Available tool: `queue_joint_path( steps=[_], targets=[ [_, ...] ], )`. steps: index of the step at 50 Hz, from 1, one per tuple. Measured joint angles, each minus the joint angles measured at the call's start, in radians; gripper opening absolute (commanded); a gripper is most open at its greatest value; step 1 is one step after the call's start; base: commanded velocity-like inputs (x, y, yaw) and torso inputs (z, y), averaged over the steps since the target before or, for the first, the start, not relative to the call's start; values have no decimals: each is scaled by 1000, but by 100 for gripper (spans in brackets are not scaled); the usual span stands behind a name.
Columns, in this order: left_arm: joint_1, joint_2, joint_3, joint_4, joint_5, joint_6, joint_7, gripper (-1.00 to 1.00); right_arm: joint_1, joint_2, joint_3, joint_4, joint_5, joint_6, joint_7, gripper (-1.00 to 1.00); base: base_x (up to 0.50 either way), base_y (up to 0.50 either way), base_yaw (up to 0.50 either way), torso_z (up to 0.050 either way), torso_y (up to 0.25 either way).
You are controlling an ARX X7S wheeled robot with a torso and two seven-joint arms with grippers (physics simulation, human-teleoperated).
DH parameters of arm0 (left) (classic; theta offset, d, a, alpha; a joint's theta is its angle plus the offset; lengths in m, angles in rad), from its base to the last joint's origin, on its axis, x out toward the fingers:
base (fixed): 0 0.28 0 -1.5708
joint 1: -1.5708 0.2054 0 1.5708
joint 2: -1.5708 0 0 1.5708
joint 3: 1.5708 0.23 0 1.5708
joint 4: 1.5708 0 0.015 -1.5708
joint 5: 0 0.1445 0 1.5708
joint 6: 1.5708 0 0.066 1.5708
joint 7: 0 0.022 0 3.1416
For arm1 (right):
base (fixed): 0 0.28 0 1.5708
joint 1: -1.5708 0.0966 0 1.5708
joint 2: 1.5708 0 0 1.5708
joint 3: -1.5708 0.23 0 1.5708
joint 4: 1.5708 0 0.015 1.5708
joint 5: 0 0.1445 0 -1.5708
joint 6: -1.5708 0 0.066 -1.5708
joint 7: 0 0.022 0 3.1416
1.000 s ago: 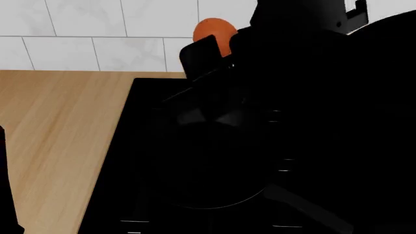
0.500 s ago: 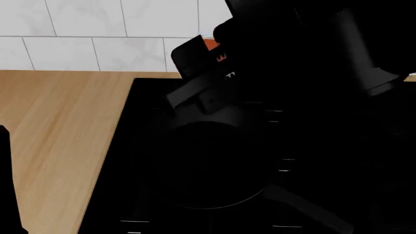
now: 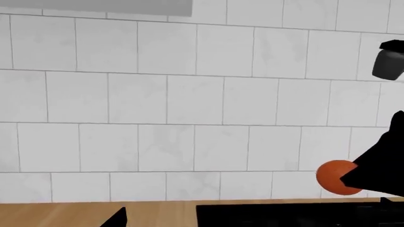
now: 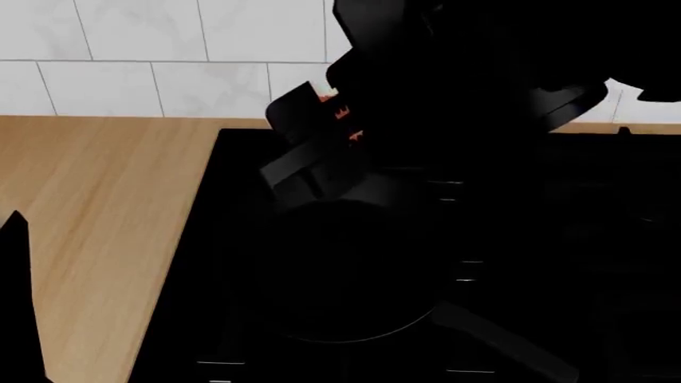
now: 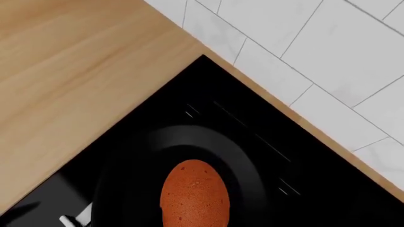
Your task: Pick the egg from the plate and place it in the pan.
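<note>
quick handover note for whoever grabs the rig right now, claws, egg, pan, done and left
Right claw: shut on the egg, held above the pan on the black stovetop.
Left claw: only a dark tip shows over the wooden counter; state unclear.
Plate: out of view.
Done: egg picked and carried over the pan.
Left: lower and release the egg into the pan.

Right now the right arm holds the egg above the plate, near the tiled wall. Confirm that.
One point is wrong: the egg hangs above the black frying pan, not a plate, as the right wrist view shows. The rest stands.
</note>
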State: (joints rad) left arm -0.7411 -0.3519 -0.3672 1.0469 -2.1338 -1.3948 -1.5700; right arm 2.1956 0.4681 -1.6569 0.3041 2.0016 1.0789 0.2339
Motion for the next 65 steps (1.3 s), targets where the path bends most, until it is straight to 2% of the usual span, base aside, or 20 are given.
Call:
queue_joint_path(
  steps=[19, 65],
  targets=[
    [-1, 6, 10, 0, -7, -20, 0, 100, -63, -55, -20, 58, -73, -5, -61, -100, 4, -1, -3, -4, 0],
    [0, 6, 7, 0, -17, -41, 0, 100, -182, -97, -57, 84, -184, -49, -100, -100, 5, 1, -3, -6, 0]
  ],
)
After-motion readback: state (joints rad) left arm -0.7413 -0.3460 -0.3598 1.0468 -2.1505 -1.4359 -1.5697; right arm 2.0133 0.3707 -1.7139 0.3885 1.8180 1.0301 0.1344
